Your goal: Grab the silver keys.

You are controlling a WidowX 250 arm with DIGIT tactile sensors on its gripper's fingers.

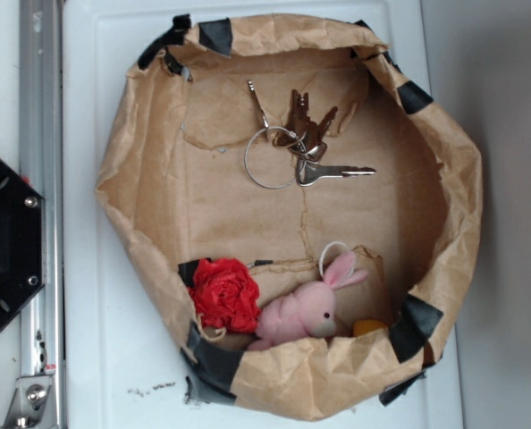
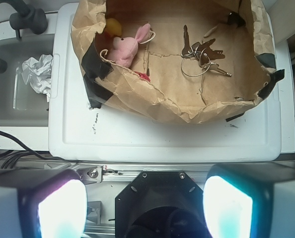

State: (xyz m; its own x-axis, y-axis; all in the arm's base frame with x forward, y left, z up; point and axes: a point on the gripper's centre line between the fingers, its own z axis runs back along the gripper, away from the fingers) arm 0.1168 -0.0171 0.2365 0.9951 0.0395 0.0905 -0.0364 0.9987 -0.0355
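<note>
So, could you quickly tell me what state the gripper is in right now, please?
Gripper: open and empty, fingers spread wide, well short of the silver keys in the paper bag.

We see shiny metal silver keys (image 1: 306, 147) lying in a crumpled matt brown paper bag (image 1: 140, 188) patched with black tape (image 1: 415, 326).

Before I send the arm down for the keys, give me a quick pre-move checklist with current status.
1. Silver keys visible in the paper bag: ok.
2. Nothing lying on the keys: ok.
3. Pink bunny and red flower apart from the keys: ok.
4. Hand open, fingers spread: ok.
5. Hand over the keys: not ok, it sits outside the bag.
6. Crumpled bag wall low enough to clear: cannot tell.
</note>
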